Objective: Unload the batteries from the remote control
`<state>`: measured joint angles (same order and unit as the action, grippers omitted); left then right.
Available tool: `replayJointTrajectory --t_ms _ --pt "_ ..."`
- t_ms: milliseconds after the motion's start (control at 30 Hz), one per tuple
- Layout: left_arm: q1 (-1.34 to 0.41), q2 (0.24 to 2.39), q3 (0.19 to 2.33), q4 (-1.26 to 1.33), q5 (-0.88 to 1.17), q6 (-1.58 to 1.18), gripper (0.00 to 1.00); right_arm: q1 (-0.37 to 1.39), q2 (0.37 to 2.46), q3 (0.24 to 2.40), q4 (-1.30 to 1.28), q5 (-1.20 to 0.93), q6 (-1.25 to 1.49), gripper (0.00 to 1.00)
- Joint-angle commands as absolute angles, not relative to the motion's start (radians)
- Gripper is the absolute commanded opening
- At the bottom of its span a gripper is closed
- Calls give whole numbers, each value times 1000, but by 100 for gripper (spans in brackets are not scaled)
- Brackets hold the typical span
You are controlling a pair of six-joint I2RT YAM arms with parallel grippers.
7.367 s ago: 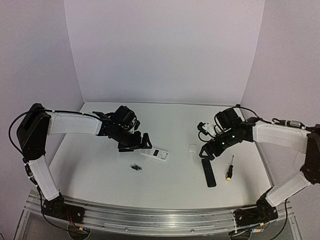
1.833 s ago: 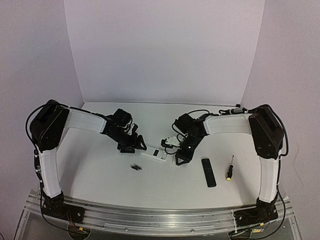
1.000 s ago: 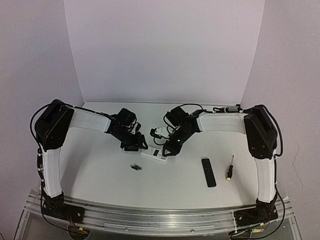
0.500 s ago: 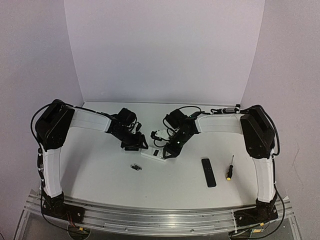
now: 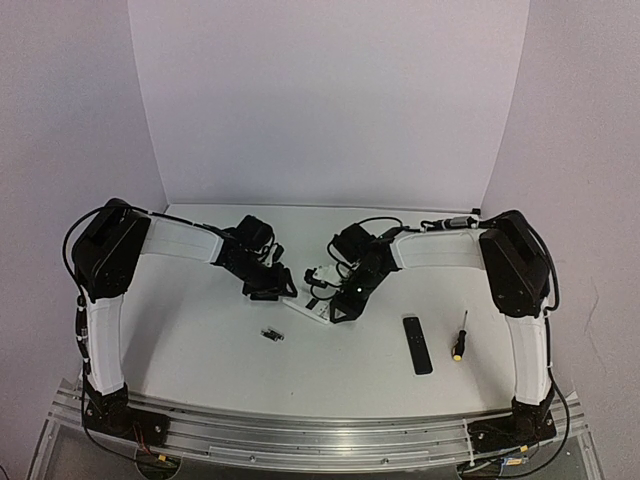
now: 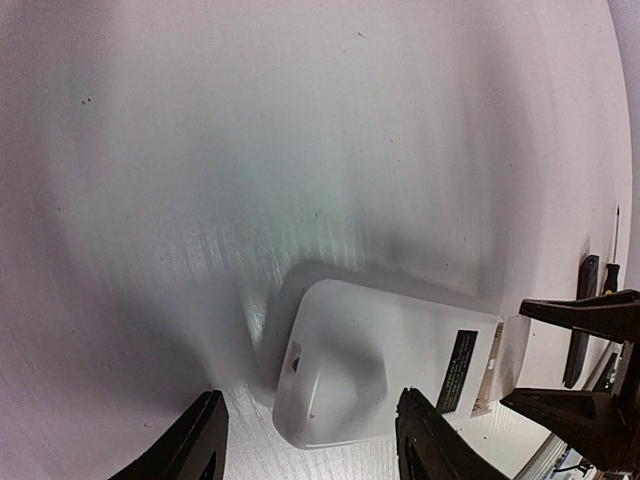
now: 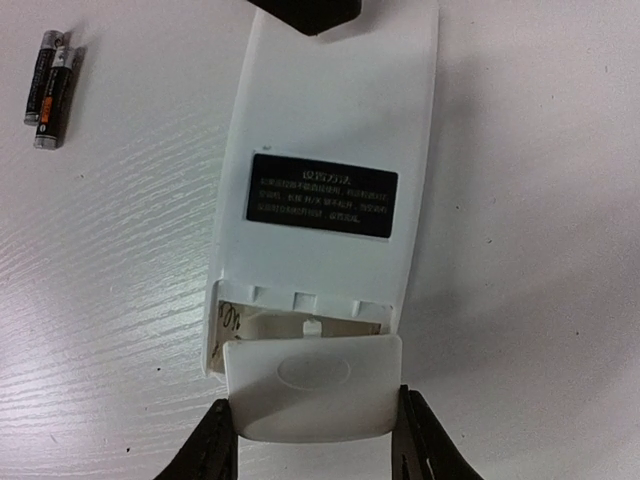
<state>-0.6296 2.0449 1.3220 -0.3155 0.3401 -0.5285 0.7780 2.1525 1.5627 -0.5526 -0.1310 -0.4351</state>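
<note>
While the left tool (image 6: 310, 420), fingers apart, straddles the rounded end of the smooth white plastic remote control (image 7: 325, 130), with the slim dark cylindrical batteries (image 7: 50, 88) lying loose on the grained tabletop (image 5: 200, 340) beside it, the right tool (image 7: 313, 412), clamped on the thin curved cover (image 7: 312, 385), should probably keep it flat, square to the empty bay.

The remote control (image 7: 330, 120) carried a black label (image 7: 323, 194) on its white back, headed in white Chinese characters that looked like 设置方法; the smaller lines beneath were too fine to read.
</note>
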Motion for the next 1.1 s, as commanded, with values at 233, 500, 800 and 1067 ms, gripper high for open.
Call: replayJointTrajectory --t_ms 233,500,800,1067 --pt "-651 2071 1330 -369 328 -534 58 785 2141 1582 -572 -141 -389 30" --pt "-680 2072 1317 -398 281 -535 56 801 2119 1573 -573 -120 -361 30" --pt "-684 2076 1308 -409 264 -540 53 804 2121 1588 -575 -68 -305 30" --pt "-685 1989 1289 -382 275 -552 55 816 2015 1556 -572 -114 -299 30"
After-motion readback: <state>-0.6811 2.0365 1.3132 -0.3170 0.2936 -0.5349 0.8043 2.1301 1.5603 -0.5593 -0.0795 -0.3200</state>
